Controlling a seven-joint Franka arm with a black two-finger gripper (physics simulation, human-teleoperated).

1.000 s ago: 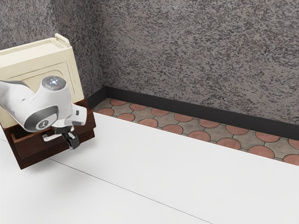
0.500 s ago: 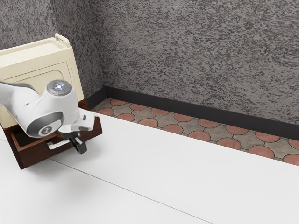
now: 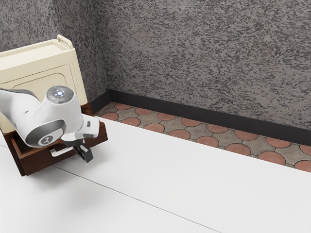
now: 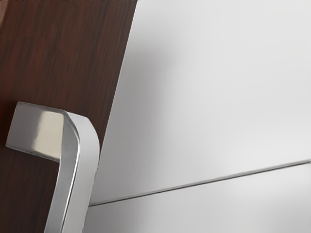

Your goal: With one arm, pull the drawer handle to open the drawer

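Note:
The black gripper [image 3: 84, 154] is at the exterior view's right part of the silver handle [image 3: 60, 151], in front of the dark brown drawer [image 3: 39, 162]. How it holds the handle is hidden. The drawer stands partly open, its inside showing behind the front panel and partly covered by the arm. In the wrist view the metal handle [image 4: 80, 155] bends out from the wooden drawer front [image 4: 73, 53] and runs down to the lower edge, close under the hand.
The cream cabinet top [image 3: 48, 73] rises behind the drawer, with the arm across it. A white surface [image 3: 160, 179] stretches out in front, crossed by a thin dark seam. Behind it are a tiled strip [image 3: 180, 134] and a grey speckled wall [image 3: 204, 58].
The drawer has come farther out of the cabinet, and my hand has moved outward with it, toward the exterior view's right and lower edge. Over the last half second both moved only slightly.

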